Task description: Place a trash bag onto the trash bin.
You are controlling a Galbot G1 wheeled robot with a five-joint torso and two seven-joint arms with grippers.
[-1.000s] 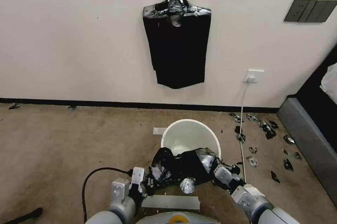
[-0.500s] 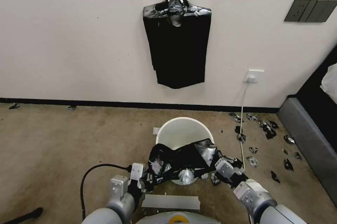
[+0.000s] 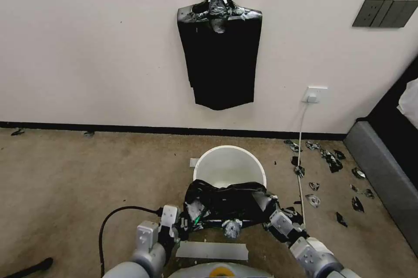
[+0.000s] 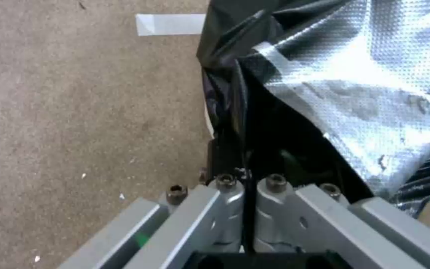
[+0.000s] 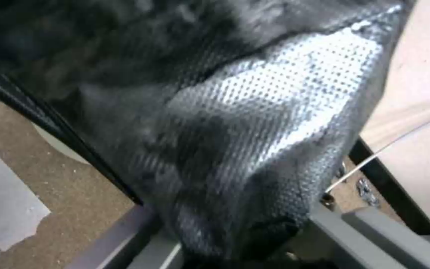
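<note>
Trash bin (image 3: 229, 165): cream-white round bucket standing upright on the carpet (image 3: 87, 173), a short way out from the wall, open mouth up
Trash bag (image 3: 224, 203): crumpled glossy black plastic stretched across the near rim of the bin, draped over the front edge and hanging down the near side; the far part of the bin mouth is uncovered
Left gripper (image 3: 182, 222): low at the left end of the bag, jaws clenched on a fold of the black plastic; in the left wrist view the film runs straight down between the two closed fingers (image 4: 225, 209)
Right gripper (image 3: 273, 215): at the right end of the bag, just beside the bin's near right side; the bag wraps over its front, and the right wrist view is mostly covered by plastic, which runs down into the clamped jaws
Bunch of bags (image 3: 220, 51): flat black bundle hanging on the wall above the bin
Scraps (image 3: 331, 160): small black torn pieces scattered on the carpet to the right of the bin
Tape strip (image 3: 212, 250): pale strip on the carpet just before the bin
</note>
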